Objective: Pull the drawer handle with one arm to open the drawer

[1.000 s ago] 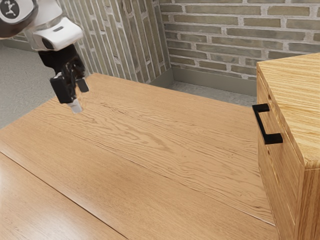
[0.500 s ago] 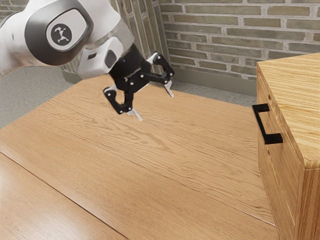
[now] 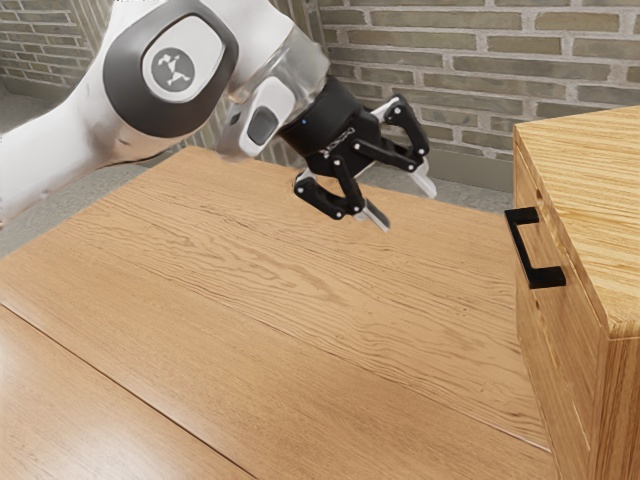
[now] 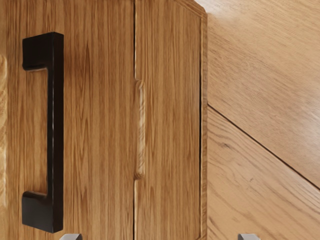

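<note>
A wooden drawer cabinet (image 3: 585, 190) stands at the exterior view's right, its drawer front (image 4: 110, 125) closed flush. A black bar handle (image 3: 533, 248) sticks out from that front and also appears in the wrist view (image 4: 47, 130). My black gripper (image 3: 400, 200) hovers above the table, well short of the handle and toward the exterior view's left of it. It points at the drawer front. Its fingers are spread wide with nothing between them. Two grey fingertips (image 4: 70, 236) peek in at the wrist view's edge.
The wooden table (image 3: 250, 310) stretches across the scene with a seam (image 3: 120, 385) near the front. A brick wall (image 3: 470, 70) runs behind it. Open tabletop lies between the gripper and the cabinet.
My arm has swept from the exterior view's left toward the cabinet. The hand has turned from pointing down to facing the drawer, and the fingers have spread open.
</note>
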You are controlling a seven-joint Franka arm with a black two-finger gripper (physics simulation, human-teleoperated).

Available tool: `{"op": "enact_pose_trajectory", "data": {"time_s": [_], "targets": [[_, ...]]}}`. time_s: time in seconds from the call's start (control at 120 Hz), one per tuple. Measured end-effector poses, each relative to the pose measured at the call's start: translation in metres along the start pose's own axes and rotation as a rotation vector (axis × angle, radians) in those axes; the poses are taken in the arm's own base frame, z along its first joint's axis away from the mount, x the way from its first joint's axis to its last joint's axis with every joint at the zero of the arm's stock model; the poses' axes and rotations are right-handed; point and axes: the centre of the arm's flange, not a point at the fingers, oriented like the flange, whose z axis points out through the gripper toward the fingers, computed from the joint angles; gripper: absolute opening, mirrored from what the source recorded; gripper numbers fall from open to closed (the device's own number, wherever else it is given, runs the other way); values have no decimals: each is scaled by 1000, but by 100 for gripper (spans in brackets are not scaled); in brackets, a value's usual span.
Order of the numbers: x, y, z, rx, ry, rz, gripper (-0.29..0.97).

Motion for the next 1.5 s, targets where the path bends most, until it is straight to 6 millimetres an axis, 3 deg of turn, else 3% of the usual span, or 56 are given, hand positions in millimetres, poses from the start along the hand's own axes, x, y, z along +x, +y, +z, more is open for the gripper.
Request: {"op": "enact_pose_trajectory", "data": {"time_s": [0.133, 0.267, 0.508, 0.683, 0.883, 1.1, 1.267, 1.367, 1.5], "targets": [[-3, -9, 7, 46, 13, 58, 35], [8, -20, 14, 83, 39, 118, 33], [33, -45, 53, 115, 104, 214, 32], [23, -41, 58, 130, 98, 226, 29], [30, -49, 81, 134, 119, 261, 25], [17, -38, 94, 120, 116, 260, 8], [21, -25, 79, 108, 95, 271, -3], [24, -11, 61, 106, 75, 269, -7], [25, 8, 52, 95, 67, 258, -8]]}}
